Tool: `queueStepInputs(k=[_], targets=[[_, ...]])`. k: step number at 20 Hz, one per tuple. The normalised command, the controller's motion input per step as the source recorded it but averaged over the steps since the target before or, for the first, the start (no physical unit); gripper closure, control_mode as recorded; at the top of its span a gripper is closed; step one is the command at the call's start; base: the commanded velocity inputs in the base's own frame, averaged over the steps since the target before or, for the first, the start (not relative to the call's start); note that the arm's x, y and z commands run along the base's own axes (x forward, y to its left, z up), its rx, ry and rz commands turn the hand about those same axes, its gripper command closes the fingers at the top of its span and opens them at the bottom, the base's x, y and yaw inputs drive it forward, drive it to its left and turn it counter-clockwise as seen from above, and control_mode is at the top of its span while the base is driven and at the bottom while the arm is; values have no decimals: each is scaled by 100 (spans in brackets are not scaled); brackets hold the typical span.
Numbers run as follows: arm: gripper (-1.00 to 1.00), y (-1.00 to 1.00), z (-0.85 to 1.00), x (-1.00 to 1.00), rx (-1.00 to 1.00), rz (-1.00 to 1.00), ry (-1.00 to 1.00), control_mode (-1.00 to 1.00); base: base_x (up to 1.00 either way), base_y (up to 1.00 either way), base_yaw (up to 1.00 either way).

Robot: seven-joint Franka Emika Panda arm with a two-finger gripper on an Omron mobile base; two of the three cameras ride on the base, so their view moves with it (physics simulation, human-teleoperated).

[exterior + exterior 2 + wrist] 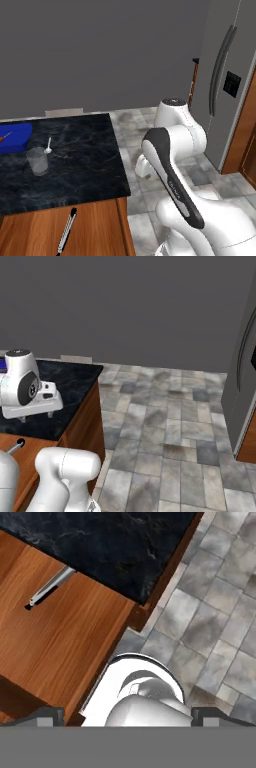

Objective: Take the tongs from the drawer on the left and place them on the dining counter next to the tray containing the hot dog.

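The drawer [97, 227] stands pulled out under the dining counter [80, 165]. The black-and-silver tongs [66, 231] lie lengthwise on its wooden floor. In the hand view the tongs [50, 587] sit at the upper left on the drawer [65, 637]. On the counter's far left edge is the blue tray [17, 134] with the orange hot dog [4, 136] in it. My gripper [36, 417] hangs open and holds nothing, above the counter's right corner and off to the right of the tongs. Both of its fingertips [47, 714] show dark at the bottom of the hand view.
A clear glass [37, 161] and a small white spoon [48, 146] stand on the marble between the tray and the drawer. Grey tiled floor [165, 421] spreads to the right of the counter. A grey fridge [225, 75] rises at the far right.
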Motion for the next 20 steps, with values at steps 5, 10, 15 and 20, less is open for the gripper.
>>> queueStepInputs(k=[5,10,15,20], targets=[[-100,92,-73,0,0,17,-5,-100,0,0,0],[-100,68,-54,3,0,10,0,-100,0,0,0],[-100,44,-11,0,-3,2,0,-100,0,0,0],[-100,27,-23,14,-1,0,19,-100,0,0,0]])
